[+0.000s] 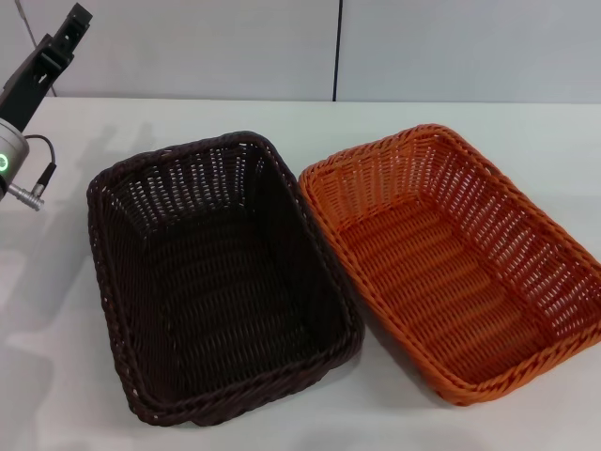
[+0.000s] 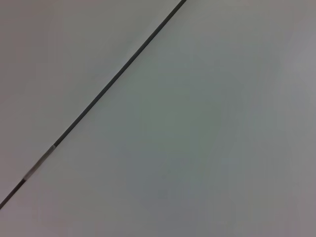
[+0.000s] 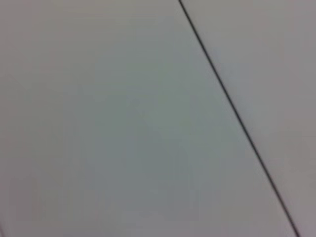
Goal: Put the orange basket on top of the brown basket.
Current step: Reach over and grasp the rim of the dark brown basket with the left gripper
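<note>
Head view tells pretty much the whole story. Using the brown basket (image 1: 221, 282) as the landmark: the orange basket (image 1: 455, 263) sits right beside it on its right side, on the same white surface (image 1: 526, 122), and their near-top corners look like they touch or nearly do. Both are empty. The orange one's long axis runs diagonally, from next to the brown basket's far right corner out toward the front right, so it's angled a bit against the brown one, which runs more straight front-to-back.

The left gripper (image 1: 66, 33) is up high, well off past the brown basket's far left corner, pointing up and away from both baskets. I honestly can't tell whether its jaws are open or closed from this angle. The right gripper isn't visible at all, and both wrist views just show a blank pale wall with a dark seam, so no help there.

My take: nothing's been grabbed yet, and the orange basket is on the far side of the brown one from the left arm. The right arm probably has the easier reach, then a lift, a small twist to line up the long sides, and a shift left.
</note>
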